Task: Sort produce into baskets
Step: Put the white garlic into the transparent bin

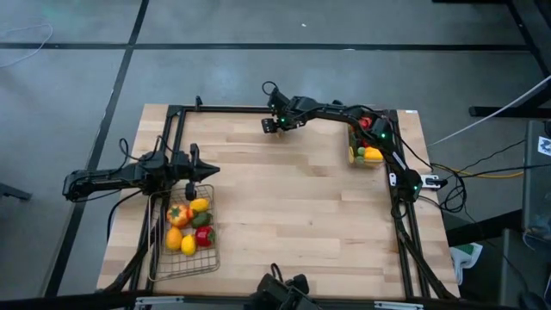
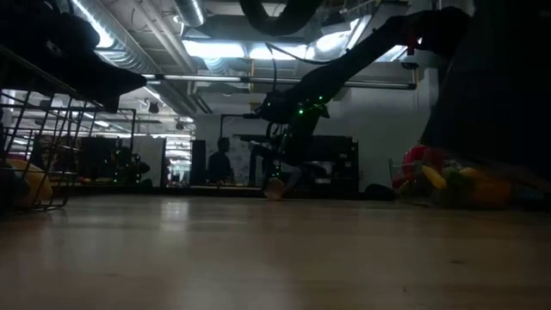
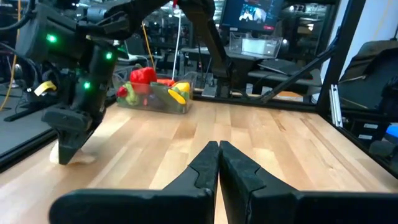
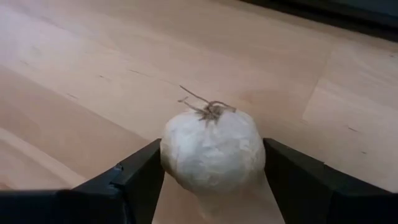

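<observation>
The produce lies in two lots on the pale wooden worktop (image 1: 293, 207): yellow, orange, red and green toy pieces (image 1: 189, 226) sit inside the wire-mesh basket (image 1: 211, 258) near the worktop's left front, and more pieces, red, yellow and green (image 1: 368, 153), fill the narrow clear plastic bin (image 1: 355, 142) at the far right side. One further piece, a whitish garlic bulb (image 4: 212, 149) with a dry tuft of roots on top, is apart from both containers, near the far edge of the worktop around the middle. The right hand (image 1: 270, 126) has its two dark fingers (image 4: 134, 177) set on either side of this bulb, still part open, so it is not yet clamped on the bulb; the right wrist view shows bare wood just behind it. In the left wrist view the same hand (image 3: 67, 146) reaches down to the wood with the pale bulb (image 3: 71, 155) at its tip, and the clear bin (image 3: 155, 99) stands well behind it. The right arm stretches from the worktop's right edge, over the bin, toward the far middle. The left hand (image 1: 207, 170) waits above the far end of the wire basket, its fingers (image 3: 202, 171) pressed together with nothing between them
</observation>
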Robot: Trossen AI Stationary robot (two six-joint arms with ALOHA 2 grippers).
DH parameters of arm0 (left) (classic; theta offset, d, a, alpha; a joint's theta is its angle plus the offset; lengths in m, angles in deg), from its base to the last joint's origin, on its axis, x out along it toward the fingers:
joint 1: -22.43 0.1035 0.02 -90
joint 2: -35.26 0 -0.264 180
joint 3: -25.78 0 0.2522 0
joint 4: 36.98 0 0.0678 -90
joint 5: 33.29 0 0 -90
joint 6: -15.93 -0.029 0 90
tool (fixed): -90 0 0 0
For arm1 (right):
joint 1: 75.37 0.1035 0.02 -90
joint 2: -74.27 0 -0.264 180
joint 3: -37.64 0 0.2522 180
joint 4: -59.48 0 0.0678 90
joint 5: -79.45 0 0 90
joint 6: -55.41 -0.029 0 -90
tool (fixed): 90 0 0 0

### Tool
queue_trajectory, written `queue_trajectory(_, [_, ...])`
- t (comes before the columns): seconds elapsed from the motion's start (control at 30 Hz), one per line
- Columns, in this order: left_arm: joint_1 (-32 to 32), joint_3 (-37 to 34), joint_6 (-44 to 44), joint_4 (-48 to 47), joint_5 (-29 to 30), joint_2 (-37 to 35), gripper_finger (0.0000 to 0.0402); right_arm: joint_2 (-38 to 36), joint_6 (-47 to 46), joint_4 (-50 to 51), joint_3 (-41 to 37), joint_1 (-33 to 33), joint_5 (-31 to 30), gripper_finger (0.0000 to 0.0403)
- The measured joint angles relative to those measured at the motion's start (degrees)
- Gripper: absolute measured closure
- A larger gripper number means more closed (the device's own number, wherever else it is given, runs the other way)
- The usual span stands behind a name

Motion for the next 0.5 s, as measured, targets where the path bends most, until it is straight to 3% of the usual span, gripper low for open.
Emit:
queue_trajectory(0.27, [0.02, 0.00, 0.04, -0.84, 0.02, 0.00, 0.0392, 0.00, 0.02, 0.23, -0.02, 0.00, -0.02, 0.0144])
queue_trajectory(0.5, [0.02, 0.00, 0.04, -0.91, 0.02, 0.00, 0.0392, 0.00, 0.66, -0.37, 0.02, 0.00, 0.54, 0.0204])
